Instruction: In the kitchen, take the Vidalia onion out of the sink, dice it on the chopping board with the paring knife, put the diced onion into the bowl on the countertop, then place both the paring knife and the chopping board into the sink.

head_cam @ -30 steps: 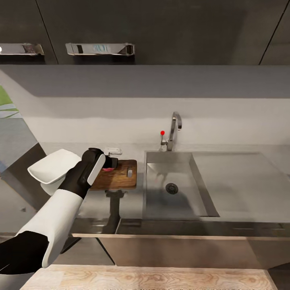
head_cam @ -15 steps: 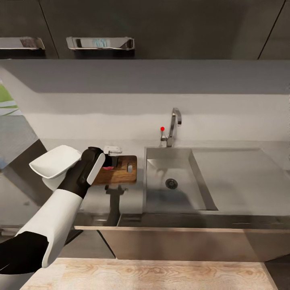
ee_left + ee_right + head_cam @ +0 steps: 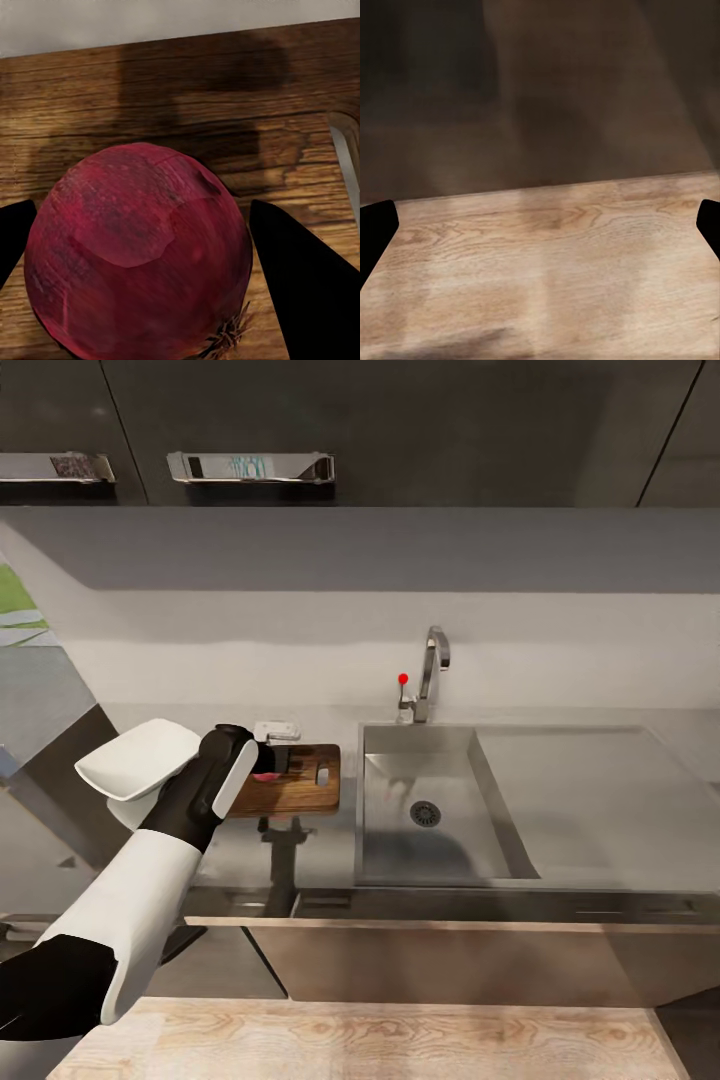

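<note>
Half the chopping board [image 3: 295,785] arm-hidden.

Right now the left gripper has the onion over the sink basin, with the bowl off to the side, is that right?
Not quite. The onion sits between the left gripper's fingers over the chopping board, not the sink; the left wrist view shows wood grain under it. The bowl is indeed off to the side.

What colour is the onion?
The onion is dark red-purple, with a shiny skin. The left wrist view shows it best, sitting on the brown chopping board.
</note>
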You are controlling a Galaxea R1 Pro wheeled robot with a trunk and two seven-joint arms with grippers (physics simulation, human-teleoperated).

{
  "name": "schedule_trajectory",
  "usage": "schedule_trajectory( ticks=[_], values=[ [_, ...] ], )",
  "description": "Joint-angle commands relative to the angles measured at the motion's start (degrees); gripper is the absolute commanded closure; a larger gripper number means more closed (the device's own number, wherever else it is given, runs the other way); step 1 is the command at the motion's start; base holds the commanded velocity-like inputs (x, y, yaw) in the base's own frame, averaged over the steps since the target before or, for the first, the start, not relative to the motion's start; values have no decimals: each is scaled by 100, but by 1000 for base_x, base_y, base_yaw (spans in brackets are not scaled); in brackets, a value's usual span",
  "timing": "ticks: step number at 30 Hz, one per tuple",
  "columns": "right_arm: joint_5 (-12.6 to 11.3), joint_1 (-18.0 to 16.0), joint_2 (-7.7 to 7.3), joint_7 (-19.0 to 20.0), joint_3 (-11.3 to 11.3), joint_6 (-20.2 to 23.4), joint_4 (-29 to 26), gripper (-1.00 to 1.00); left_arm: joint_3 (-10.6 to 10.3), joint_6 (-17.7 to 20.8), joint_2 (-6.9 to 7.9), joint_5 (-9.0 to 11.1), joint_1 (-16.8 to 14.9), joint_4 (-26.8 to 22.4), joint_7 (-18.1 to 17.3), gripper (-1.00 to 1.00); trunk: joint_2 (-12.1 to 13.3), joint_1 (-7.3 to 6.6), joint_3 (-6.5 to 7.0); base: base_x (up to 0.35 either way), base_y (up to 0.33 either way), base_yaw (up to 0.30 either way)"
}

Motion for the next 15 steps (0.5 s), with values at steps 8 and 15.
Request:
schedule_trajectory(
  ticks=[8, 15],
  values=[
    [61, -4, 3, -38, -7, 146, 4, -100, -10, 16, 68, 63, -6, 0, 64, 100, -5, 1, -59, 0, 0, 0],
    [61, -4, 8, -32, -7, 163, 4, -100, -10, 16, 72, 61, -6, 2, 64, 100, -5, 1, -121, 0, 0, 0]
  ],
)
